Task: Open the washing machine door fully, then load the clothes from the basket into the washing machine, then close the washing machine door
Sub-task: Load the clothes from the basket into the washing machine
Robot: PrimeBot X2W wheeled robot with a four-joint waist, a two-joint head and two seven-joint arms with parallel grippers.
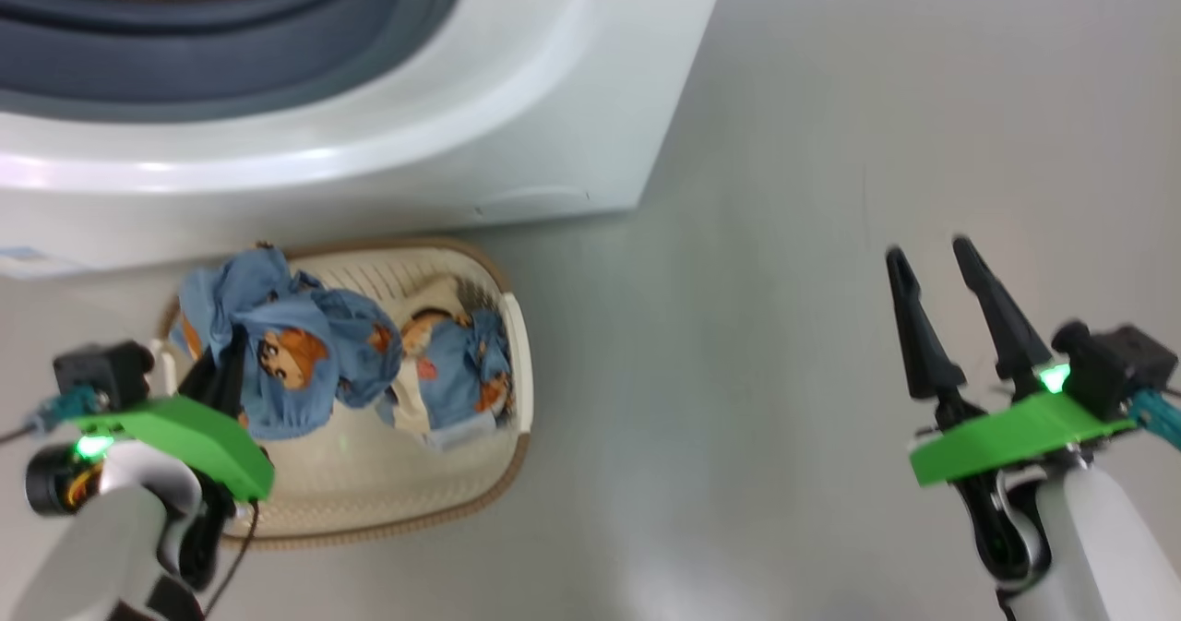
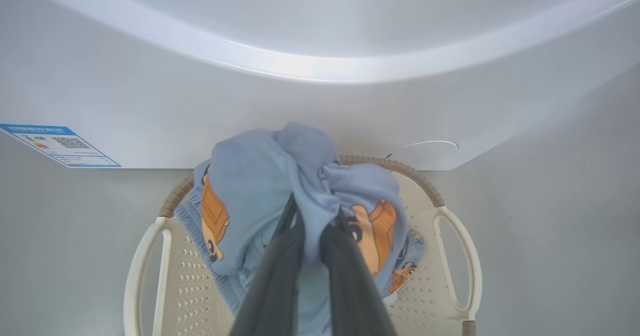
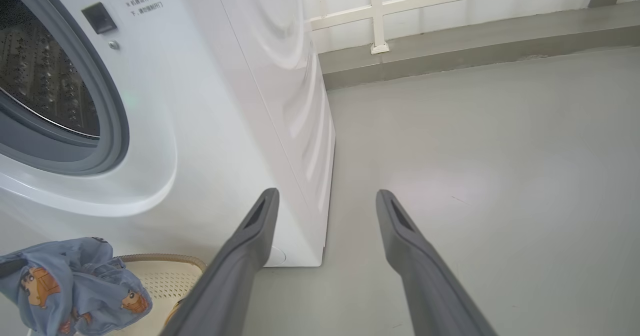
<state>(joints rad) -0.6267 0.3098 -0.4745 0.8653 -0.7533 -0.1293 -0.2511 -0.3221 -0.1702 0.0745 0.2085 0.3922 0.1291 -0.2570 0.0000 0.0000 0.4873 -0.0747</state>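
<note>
Your left gripper (image 2: 316, 211) is nearest the lens: its two dark fingers are pinched together on a fold of the clothes (image 2: 250, 176), light blue cloth printed with orange-brown cartoon figures. In the head view the same gripper (image 1: 226, 367) holds that bunch (image 1: 286, 353) over the left end of the basket (image 1: 369, 483). The right wrist view shows the bunch (image 3: 70, 281) raised above the rim.

Look at the washer (image 2: 320, 106) for writing. You get one blue label (image 2: 60, 145) low on its front, with a square code and coloured bars, but the print is too small to read. The head view catches a corner of it (image 1: 28, 259). In the right wrist view a few lines of small grey characters (image 3: 135, 1) sit by a black square slot (image 3: 99, 17), and these are also too small to read.

You have one basket, cream, perforated and brown-rimmed, on the floor (image 1: 784, 326) just in front of the washer (image 1: 461, 141). Both its handles show in the left wrist view, one at each side (image 2: 460, 256). Inside lies a second bunch (image 1: 461, 367) of the same print, with a cream part. I count two bunches, but how many garments they make I cannot tell.

The washer's mouth is uncovered in the right wrist view, with the steel drum (image 3: 45, 81) inside the grey seal (image 3: 110, 116).

Your right gripper (image 1: 927, 248) hangs over bare floor to the right, well apart from the basket, its fingers spread wide (image 3: 326, 192) and holding nothing.
</note>
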